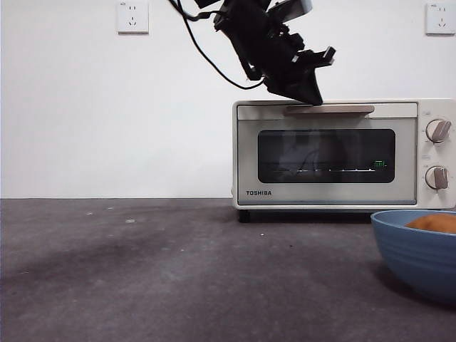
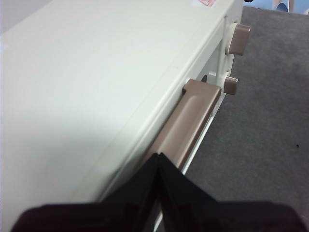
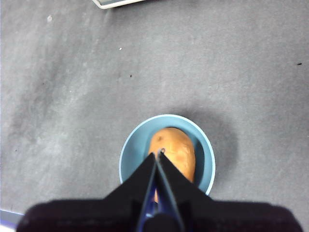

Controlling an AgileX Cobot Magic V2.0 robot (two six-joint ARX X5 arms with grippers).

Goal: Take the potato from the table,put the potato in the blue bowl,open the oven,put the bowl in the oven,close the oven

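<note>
The cream-white oven stands at the back right of the table, its dark glass door closed. My left gripper comes down from above with its jaws shut, and its tip rests on the tan bar handle, a little left of its middle. The left wrist view shows that shut tip right on the handle, beside the oven's top. The orange-brown potato lies in the blue bowl, which sits at the near right. My right gripper hangs shut above it, holding nothing.
Two knobs sit on the oven's right side, close to the handle's far end. A white wall with two sockets stands behind. A black cable hangs from the left arm.
</note>
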